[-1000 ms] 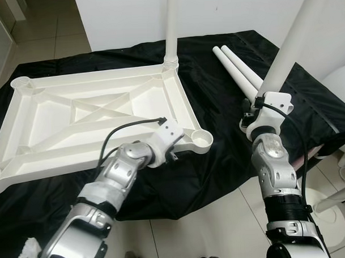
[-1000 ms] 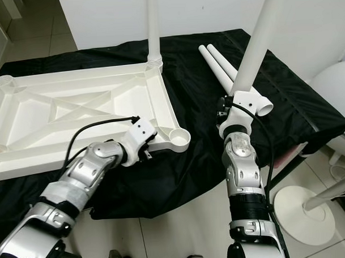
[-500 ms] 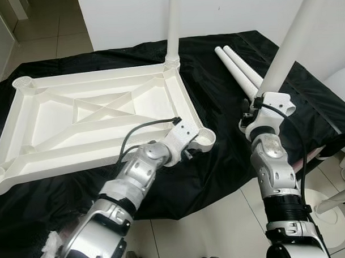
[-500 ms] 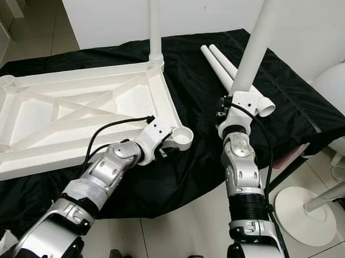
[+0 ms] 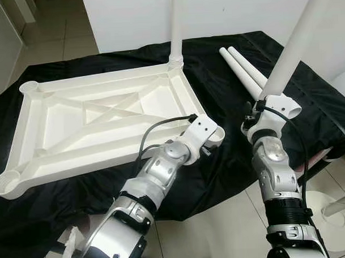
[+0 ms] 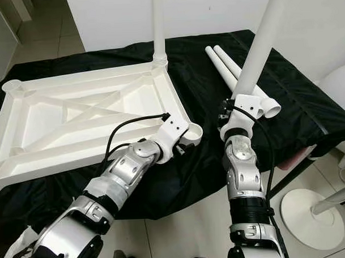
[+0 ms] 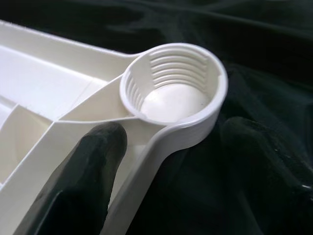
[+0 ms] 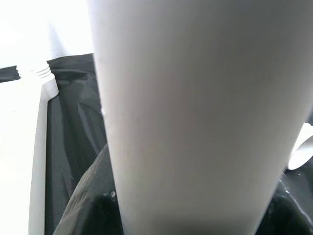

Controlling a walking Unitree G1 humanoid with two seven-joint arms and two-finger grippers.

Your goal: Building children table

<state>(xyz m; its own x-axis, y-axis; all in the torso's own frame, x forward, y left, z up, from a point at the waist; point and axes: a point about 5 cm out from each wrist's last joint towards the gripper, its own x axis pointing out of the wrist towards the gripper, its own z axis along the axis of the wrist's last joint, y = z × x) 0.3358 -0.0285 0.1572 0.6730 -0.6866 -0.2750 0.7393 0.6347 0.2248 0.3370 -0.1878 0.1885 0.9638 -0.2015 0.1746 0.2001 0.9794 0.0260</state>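
Note:
A white plastic table top (image 5: 104,117) lies upside down on a black cloth. One white leg (image 5: 175,27) stands screwed into its far right corner. My left gripper (image 7: 173,129) is at the near right corner socket (image 7: 173,85), open, with one finger (image 7: 83,171) inside the frame and the other on the cloth outside the rim. My right gripper (image 5: 262,106) is shut on a second white leg (image 5: 294,40), held upright and tilted, to the right of the table top. Two spare legs (image 5: 241,70) lie side by side on the cloth behind it.
The black cloth (image 5: 216,88) covers a low surface whose front edge drops to tiled floor. A white round stand base (image 6: 311,215) sits on the floor at the right, with a white rounded object (image 6: 341,83) above it. A white wall runs behind.
My left arm has moved right along the near edge of the table top to the near right corner socket. The right gripper still holds its leg in about the same place.

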